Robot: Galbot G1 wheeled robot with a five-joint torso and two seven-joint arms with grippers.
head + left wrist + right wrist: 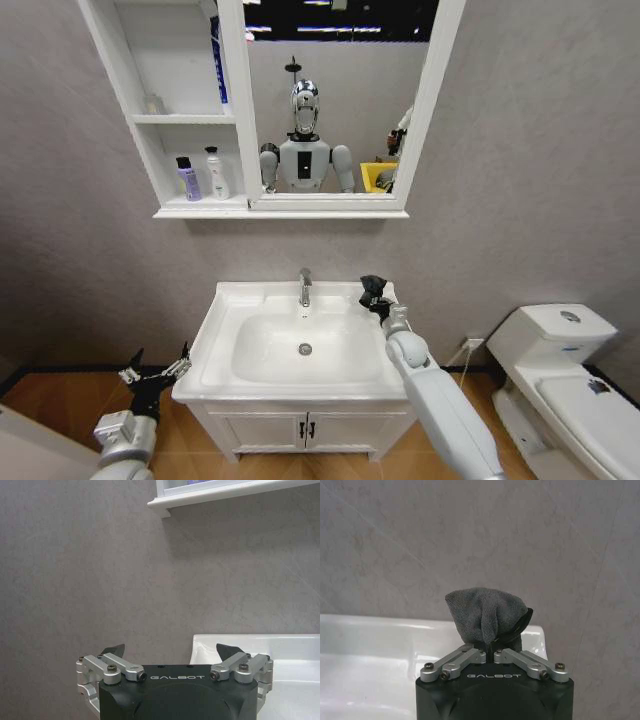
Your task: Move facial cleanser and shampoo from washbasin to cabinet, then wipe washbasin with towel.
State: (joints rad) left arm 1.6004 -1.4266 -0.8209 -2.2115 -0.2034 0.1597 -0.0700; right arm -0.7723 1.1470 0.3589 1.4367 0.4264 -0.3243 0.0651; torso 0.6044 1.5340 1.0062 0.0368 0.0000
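Observation:
The white washbasin (225, 340) stands in the middle, with its chrome tap (305, 288) at the back. My right gripper (377, 301) is at the basin's back right corner, shut on the bunched black towel (372, 287). In the right wrist view the towel (487, 614) sticks up out of the shut gripper (490, 652), above the basin rim (370, 630). My left gripper (155, 375) hangs open and empty, low and left of the basin; the left wrist view shows it (171, 650) beside the basin's corner (290, 647). A purple bottle (187, 179) and a white bottle (216, 173) stand in the cabinet (140, 120).
A white-framed mirror (425, 110) joins the cabinet's right side. A blue tube (216, 60) stands in an upper compartment. A white toilet (560, 370) is at the right. The vanity doors (270, 430) lie under the basin. Wooden floor shows at both sides.

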